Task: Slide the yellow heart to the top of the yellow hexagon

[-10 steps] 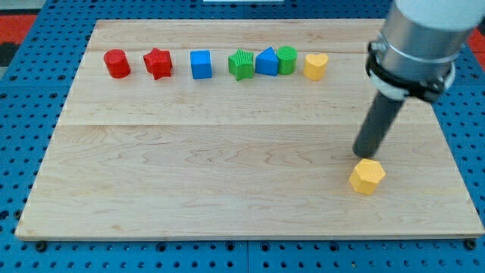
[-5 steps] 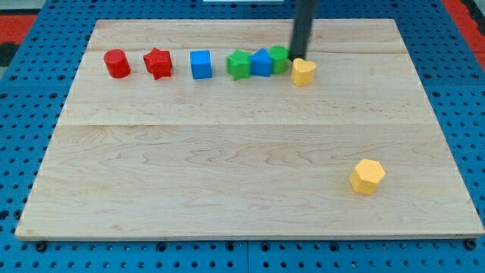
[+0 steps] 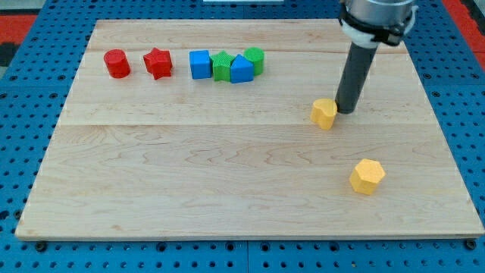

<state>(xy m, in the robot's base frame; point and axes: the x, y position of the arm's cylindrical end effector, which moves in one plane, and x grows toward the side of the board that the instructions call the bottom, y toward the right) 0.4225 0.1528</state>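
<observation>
The yellow heart [image 3: 324, 113] lies right of the board's middle. The yellow hexagon [image 3: 367, 176] lies below and to the right of it, near the view's bottom right. My tip [image 3: 345, 111] stands just right of the heart, touching or nearly touching its right side. The rod rises toward the view's top right.
Along the view's top of the wooden board [image 3: 189, 167] is a row: red cylinder [image 3: 117, 64], red star [image 3: 158, 63], blue cube [image 3: 200, 64], green star [image 3: 222, 66], blue triangle [image 3: 241, 68], green cylinder [image 3: 255, 59]. The last several are bunched together.
The yellow heart has slid down and right from the row's end to mid-board. My tip moved with it. The green and blue blocks shifted left and bunched against the blue cube.
</observation>
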